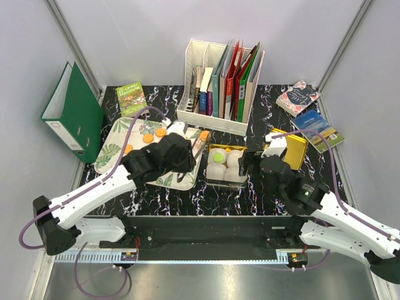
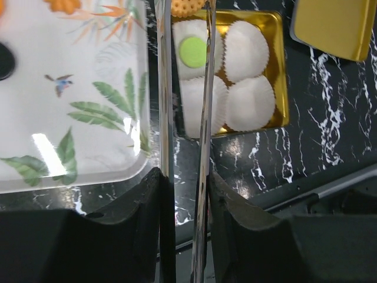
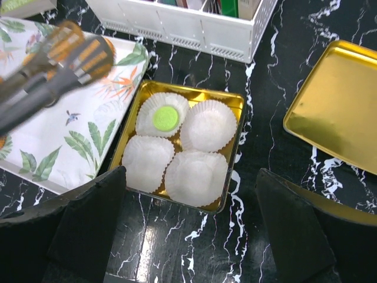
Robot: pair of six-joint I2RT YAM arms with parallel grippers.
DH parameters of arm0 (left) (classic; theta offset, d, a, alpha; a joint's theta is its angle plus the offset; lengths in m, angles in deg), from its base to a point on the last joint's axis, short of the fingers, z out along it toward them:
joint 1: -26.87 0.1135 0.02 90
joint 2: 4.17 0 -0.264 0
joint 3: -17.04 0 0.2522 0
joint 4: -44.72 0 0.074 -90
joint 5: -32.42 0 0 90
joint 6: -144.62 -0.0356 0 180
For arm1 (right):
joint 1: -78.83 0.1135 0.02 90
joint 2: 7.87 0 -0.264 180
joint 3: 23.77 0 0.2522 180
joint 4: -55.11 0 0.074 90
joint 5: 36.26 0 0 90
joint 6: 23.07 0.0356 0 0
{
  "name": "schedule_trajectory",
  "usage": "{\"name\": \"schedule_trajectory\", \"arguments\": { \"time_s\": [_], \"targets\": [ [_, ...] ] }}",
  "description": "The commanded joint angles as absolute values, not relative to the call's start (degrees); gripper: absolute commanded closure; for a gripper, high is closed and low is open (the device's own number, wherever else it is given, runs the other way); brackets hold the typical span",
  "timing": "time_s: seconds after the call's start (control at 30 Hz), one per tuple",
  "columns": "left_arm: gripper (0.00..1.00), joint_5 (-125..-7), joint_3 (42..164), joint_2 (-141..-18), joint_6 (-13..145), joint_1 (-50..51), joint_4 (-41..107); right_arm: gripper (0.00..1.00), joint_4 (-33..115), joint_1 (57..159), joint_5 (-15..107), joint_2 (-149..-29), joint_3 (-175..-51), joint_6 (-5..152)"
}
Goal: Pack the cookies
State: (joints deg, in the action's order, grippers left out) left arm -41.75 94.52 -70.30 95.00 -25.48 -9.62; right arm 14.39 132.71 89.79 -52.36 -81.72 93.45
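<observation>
Left gripper (image 2: pixel 184 191): dark fingers fill the bottom of its wrist view, closed partway around a pair of tongs (image 2: pixel 166 118). The squeeze draws the two long blades together so their far tips can pinch.
Held cookie (image 2: pixel 187 6): an orange disc caught between the tong tips. It is off the surface, at the far left corner of the tin, beside the tray's edge. It looks to be on its way to a cup.
Green cookie (image 3: pixel 165 118): already packed, lying flat in the far left paper cup.
Loose cookies: several orange cookies (image 1: pixel 148 138) and a black cookie (image 2: pixel 3 59) lie on the tray, waiting to be packed.
Paper cups (image 3: pixel 210 125): four white pleated cups in a two-by-two block. Three are empty, each likely meant for one cookie.
Gold tin (image 3: pixel 234 103): shallow and square, open, filled wall to wall by the cups.
Lid (image 3: pixel 336 112): gold, lying flat on the table to the right of the tin, apart from it.
Tray (image 2: pixel 70 147): white with a leaf and bird print, just left of the tin, which keeps the carry short.
Right gripper (image 3: pixel 191 194): fingers spread as wide as they go and holding nothing. It hovers at the tin's right side.
File holder (image 1: pixel 219 81): white, full of books, behind the tin.
</observation>
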Motion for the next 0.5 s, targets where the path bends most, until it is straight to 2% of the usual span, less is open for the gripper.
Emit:
{"name": "schedule_trajectory", "arguments": {
  "time_s": [0.0,0.47],
  "targets": [
    [0.68,-40.3,98.8,-74.3,96.4,-29.2,-7.7,0.0,14.2,132.9,94.0,-49.8,-86.0,91.3],
    [0.68,-41.8,105.0,-87.5,95.8,-34.4,-3.2,0.0,11.7,133.1,94.8,-47.0,-86.5,91.3]
  ]
}}
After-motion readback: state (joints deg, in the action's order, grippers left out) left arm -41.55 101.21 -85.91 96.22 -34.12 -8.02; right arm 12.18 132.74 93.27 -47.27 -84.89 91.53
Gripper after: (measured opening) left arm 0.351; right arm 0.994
